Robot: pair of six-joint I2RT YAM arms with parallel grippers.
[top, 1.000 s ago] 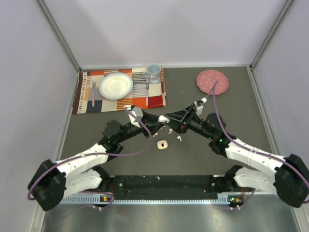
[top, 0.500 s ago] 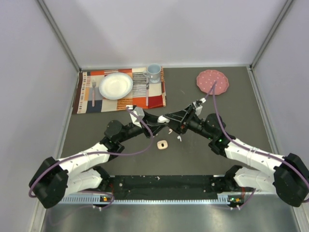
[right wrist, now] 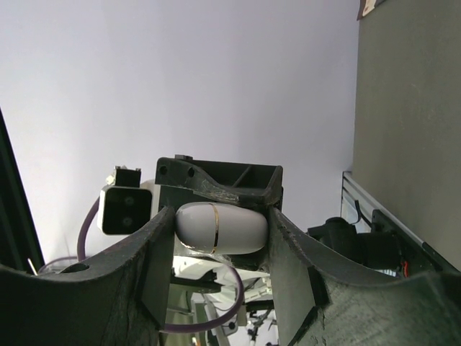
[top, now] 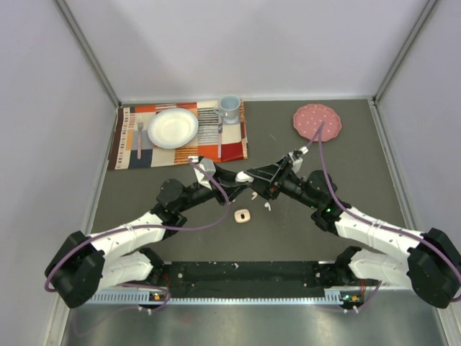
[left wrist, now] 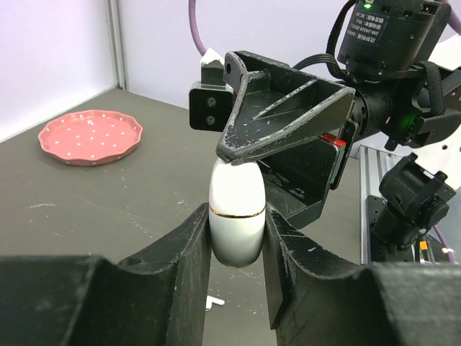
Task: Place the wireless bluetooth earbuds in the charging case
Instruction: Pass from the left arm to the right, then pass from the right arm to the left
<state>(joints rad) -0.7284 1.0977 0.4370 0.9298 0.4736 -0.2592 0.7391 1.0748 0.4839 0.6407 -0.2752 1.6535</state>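
- My left claw (left wrist: 238, 220) is clamped on the sides of the white case (left wrist: 235, 198), holding it upright in the air above the table (left wrist: 108, 205).
- My right claw (right wrist: 222, 220) pinches the same case by its two ends.
- Two tiny white earbuds lie on the table below, apart from the case.

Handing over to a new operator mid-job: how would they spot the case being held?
Over the table, in front of the placemat, the left gripper and right gripper meet tip to tip. Pinched between them, in the air, is the case: a white egg-shaped shell with a thin gold seam. The small pale pieces nearby lie on the table.
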